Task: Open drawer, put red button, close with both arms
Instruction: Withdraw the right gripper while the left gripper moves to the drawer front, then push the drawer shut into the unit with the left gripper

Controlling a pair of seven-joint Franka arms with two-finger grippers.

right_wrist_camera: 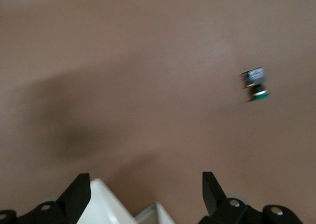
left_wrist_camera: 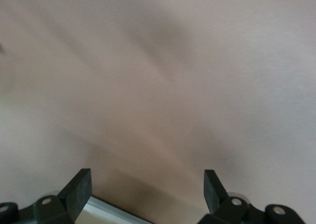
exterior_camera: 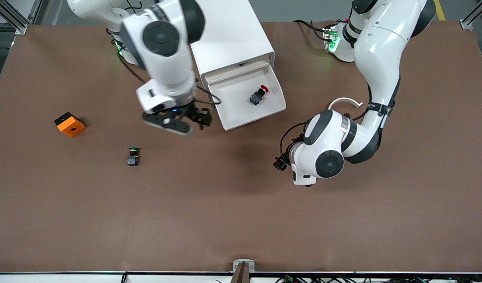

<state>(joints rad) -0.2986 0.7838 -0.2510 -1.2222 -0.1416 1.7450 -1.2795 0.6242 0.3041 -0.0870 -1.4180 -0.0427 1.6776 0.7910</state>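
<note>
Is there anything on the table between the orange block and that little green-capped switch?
Nothing: in the front view only bare brown table lies between the orange block and the green-capped switch.

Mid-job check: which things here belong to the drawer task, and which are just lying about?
Job:
- drawer, open
- red button, in it
- right tool, open, beside drawer
- left tool, open, over bare table

Lying about:
- green button
- orange block

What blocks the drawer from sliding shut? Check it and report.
Nothing visible does. The red button lies inside the open drawer, below its rim. The right gripper hovers open beside the drawer's corner at the right arm's end; the left gripper is open over bare table nearer the camera.
</note>
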